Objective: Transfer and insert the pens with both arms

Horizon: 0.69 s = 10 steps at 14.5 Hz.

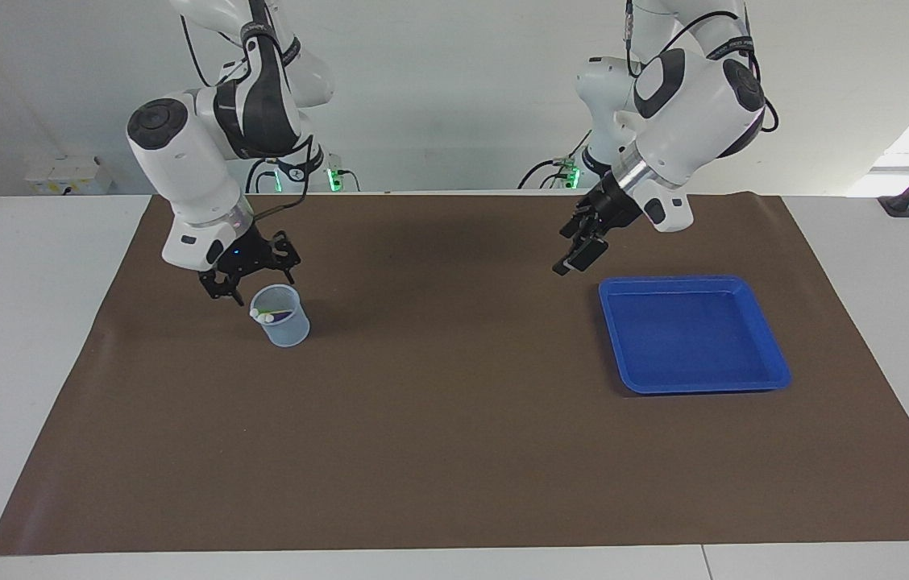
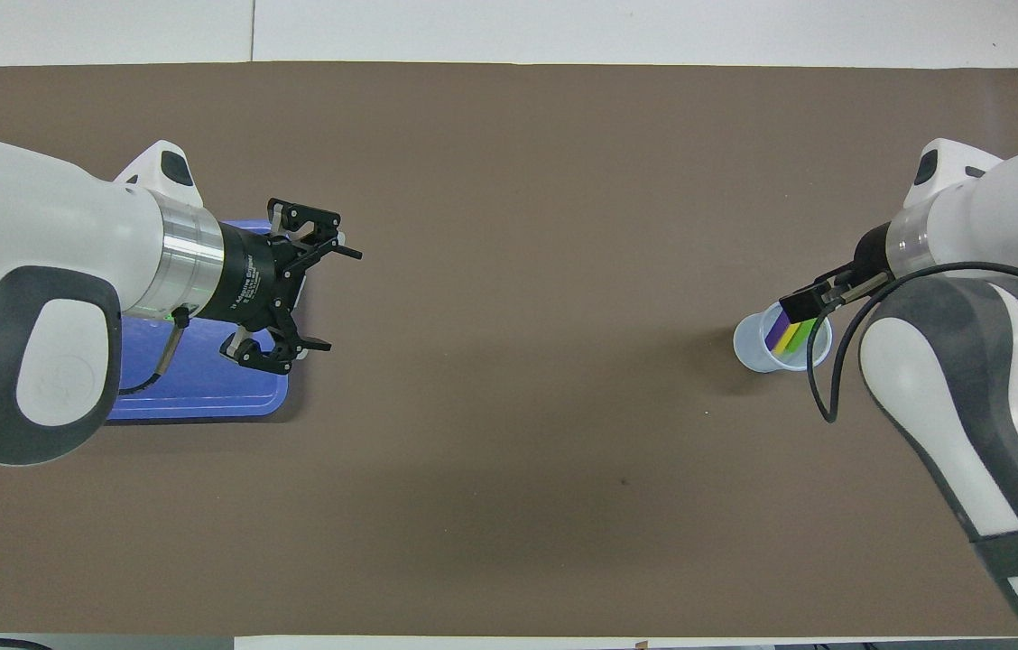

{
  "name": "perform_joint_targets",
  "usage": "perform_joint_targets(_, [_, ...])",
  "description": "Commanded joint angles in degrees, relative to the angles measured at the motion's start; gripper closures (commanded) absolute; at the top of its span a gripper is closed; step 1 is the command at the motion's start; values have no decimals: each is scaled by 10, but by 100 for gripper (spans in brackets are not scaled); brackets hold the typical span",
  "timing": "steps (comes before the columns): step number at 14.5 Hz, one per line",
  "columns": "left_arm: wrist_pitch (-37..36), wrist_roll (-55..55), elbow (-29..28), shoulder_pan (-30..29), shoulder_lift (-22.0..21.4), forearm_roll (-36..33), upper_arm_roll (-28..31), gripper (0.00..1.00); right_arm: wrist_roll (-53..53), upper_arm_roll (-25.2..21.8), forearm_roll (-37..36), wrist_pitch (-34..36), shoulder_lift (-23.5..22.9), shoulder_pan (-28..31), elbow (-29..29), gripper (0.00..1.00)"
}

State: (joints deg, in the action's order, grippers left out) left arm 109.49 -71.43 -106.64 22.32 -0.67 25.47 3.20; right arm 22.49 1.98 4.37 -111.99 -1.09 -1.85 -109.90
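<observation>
The purple pen (image 2: 779, 330), the yellow pen (image 2: 790, 337) and the green pen (image 2: 802, 335) all stand leaning in a clear plastic cup (image 2: 749, 348) at the right arm's end of the mat. In the facing view their pale caps (image 1: 262, 316) show at the rim of the cup (image 1: 287, 330). My right gripper (image 1: 227, 292) hangs open and empty just above the cup's rim, and it also shows in the overhead view (image 2: 805, 307). My left gripper (image 2: 337, 300) is open and empty in the air over the mat beside the blue tray; in the facing view (image 1: 573, 259) it hangs clear of the table.
An empty blue tray (image 1: 692, 281) lies on the brown mat at the left arm's end; the left arm covers part of it in the overhead view (image 2: 202, 406). The green-lit bases of my two arms stand at the wall.
</observation>
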Motion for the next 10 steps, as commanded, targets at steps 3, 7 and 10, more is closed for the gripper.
perform_joint_targets(3, [-85,193,20,-55,-7,-101,3,0,6,3,-10,69,21,36,28,0])
perform_joint_targets(7, [-136,326,57,-63,-2,-192,6,0,4,3,-61,174,21,38,88,0])
perform_joint_targets(10, [-204,458,107,-74,1,-234,13,0,4,1,-61,219,22,39,120,0])
